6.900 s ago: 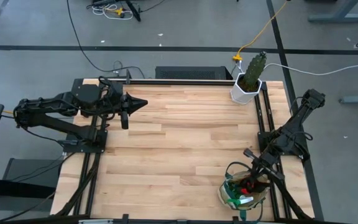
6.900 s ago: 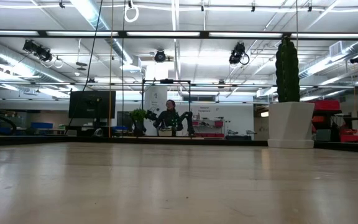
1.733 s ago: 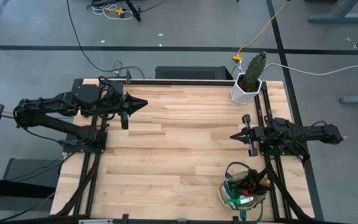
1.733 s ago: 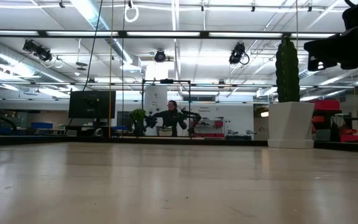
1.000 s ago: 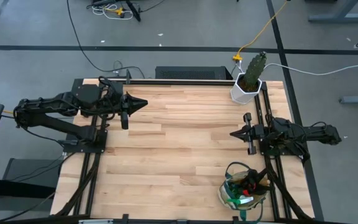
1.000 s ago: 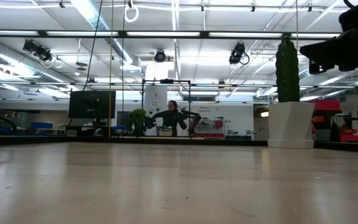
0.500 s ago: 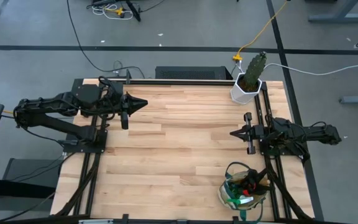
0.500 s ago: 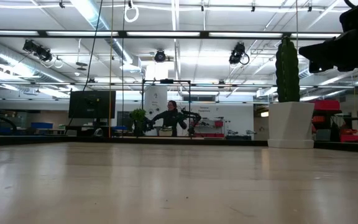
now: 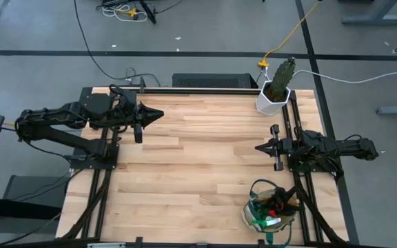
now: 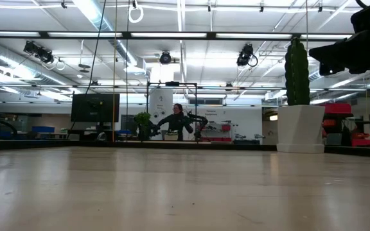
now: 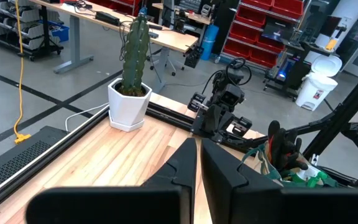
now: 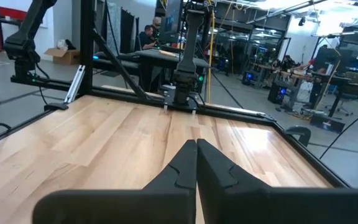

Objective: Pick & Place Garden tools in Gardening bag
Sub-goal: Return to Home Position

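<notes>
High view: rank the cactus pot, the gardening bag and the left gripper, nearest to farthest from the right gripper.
1. The cactus pot, far right corner, and gardening bag, near right corner: too close to call from the right gripper.
2. The left gripper, far over on the left: farthest.

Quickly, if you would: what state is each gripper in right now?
Left gripper: closed, holding nothing.
Right gripper: closed, holding nothing.
</notes>
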{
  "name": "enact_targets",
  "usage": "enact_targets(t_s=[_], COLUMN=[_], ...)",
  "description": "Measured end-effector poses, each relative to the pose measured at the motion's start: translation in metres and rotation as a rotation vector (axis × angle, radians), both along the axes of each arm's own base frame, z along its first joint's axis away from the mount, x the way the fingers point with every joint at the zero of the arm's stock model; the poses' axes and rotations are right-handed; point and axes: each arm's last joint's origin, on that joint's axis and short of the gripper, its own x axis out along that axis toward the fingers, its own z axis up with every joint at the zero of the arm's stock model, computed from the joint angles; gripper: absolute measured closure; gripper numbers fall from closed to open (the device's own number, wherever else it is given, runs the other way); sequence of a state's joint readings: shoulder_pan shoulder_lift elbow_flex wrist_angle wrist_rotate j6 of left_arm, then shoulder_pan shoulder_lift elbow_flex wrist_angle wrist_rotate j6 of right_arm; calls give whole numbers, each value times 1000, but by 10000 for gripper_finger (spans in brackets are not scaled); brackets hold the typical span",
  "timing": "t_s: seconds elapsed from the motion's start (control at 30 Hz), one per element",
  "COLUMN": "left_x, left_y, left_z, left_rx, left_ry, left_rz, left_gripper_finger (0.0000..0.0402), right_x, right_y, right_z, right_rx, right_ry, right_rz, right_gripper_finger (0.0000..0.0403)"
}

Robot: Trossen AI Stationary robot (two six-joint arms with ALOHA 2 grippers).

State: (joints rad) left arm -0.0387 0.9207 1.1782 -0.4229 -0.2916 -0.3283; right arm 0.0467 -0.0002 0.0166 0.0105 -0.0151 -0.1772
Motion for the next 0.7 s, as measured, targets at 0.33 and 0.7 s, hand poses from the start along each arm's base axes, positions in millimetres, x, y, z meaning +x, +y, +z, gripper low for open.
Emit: enact_targets(t_s=[0.33, 0.7], left_x=[0, 0], left_y=[0, 0], left_z=[0, 0], left_rx=[0, 0], left_ry=[0, 0], left_rz=[0, 0], left_gripper_finger=[372, 372], right_x=[0, 0], right_y=[0, 0], right_z=[0, 0], right_rx=[27, 27], right_ry=[2, 2], right_rz=[1, 1], right_gripper_finger=[394, 394])
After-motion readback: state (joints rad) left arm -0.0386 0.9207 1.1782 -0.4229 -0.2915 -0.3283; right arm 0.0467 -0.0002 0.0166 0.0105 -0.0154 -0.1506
